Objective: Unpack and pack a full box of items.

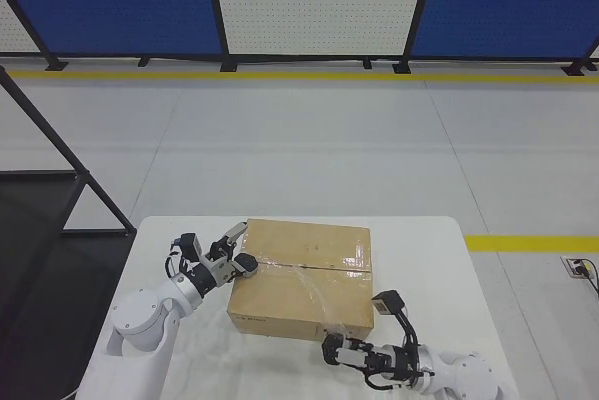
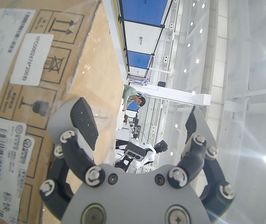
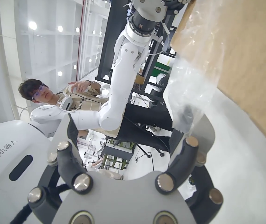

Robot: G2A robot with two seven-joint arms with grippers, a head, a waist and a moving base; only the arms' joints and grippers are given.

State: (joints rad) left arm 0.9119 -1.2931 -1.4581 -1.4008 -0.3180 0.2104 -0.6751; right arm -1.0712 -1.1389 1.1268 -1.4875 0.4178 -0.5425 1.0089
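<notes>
left gripper [image 2: 137, 120] has jaws wide open at the cardboard box [image 1: 301, 275] corner, right gripper [image 3: 130, 122] open too, crinkly clear tape [image 3: 193, 82] just beside

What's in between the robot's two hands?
The cardboard box sits between the left gripper and the right gripper, as the top view shows.

Left end effector [image 1: 240, 248]: held forward and raised on a bent arm, wrist angled inward, fingers [image 2: 84, 120] spread wide. Right end effector [image 1: 328, 352]: held low on a folded arm, pointed across toward the robot's left side, fingers likewise parted.
</notes>
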